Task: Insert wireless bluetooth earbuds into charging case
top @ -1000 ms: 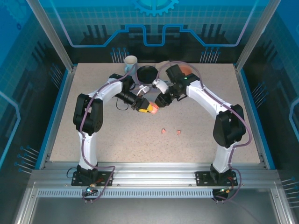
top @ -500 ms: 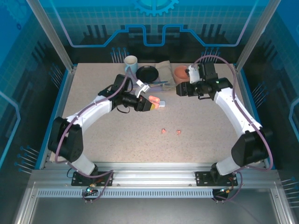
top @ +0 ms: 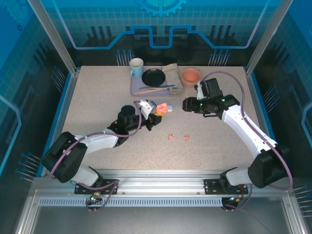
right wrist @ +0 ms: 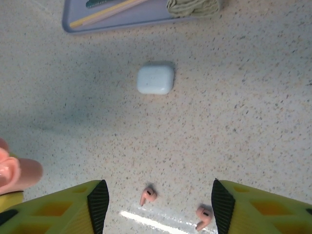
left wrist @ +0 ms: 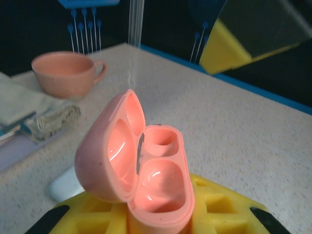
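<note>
**Pink case held open and empty, earbuds on the table**

The left gripper [left wrist: 158, 219] had its yellow fingers [left wrist: 229, 207] pinched on the lower half of a salmon-pink plastic charging case [left wrist: 146, 170]. The case stood upright between them, its hinged lid swung open to the view's left. Both wells inside it were empty. A white rounded plastic case [left wrist: 66, 184], lid shut, lay on the speckled beige table [left wrist: 243, 126] just beside the finger on that side. Well beyond the fingertips stood a salmon-pink ceramic cup [left wrist: 66, 73], with a crumpled grey-green cloth [left wrist: 48, 119] nearer.

The right gripper [right wrist: 159, 204] pointed down at the table, its fingers [right wrist: 99, 200] spread wide with nothing between them. Two salmon-pink stemmed earbuds [right wrist: 147, 195] lay on the table, apart from each other. One was under the gap, nearer the finger on the view's left, and the other earbud [right wrist: 204, 217] was just inside the opposite finger. Ahead of the fingertips lay the white case, and farther ahead the edge of a flat lavender tray [right wrist: 97, 22]. The pink case showed outside the finger on the view's left.
</note>
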{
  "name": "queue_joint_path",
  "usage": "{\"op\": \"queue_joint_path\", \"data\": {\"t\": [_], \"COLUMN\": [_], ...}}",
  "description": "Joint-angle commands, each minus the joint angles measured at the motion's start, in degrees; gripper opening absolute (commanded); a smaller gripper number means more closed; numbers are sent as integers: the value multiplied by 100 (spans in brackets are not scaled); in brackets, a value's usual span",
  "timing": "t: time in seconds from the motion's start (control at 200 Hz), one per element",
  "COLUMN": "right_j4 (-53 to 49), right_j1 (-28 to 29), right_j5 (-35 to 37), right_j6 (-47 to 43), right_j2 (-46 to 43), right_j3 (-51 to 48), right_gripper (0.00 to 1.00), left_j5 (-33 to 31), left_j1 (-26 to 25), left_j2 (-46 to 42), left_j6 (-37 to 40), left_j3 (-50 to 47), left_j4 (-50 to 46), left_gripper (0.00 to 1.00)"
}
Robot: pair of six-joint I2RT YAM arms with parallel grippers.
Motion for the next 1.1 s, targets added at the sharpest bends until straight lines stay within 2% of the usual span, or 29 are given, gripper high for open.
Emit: {"op": "queue_joint_path", "data": {"t": [0.0,0.23,0.47,0.84,1.095], "right_j4": [26,-151,-431,-708,-846], "right_j1": [228,723,1381,2322,2576], "right_j5": [443,726,1086,1421,1374], "right_j6": [283,631,1152,4044,4882], "right_j2": [-93,371,1196,2086,2594], "right_j3": [-206,-290,-296,-57,309], "right_gripper": [61,61,62,63,63], "left_j5": [-466,208,92,-82,-115], "left_j1": [-168,-120,304,427,492], "left_j2": [-150,47,-302,-972,-1119], "left_j6": [-22,35,16,73,38], "left_j3": [-351,-729,-1108,-1311,-1410], "left_j4": [1718,2380,2419,1977,1961], "left_gripper": [0,0,0,0,0]}}
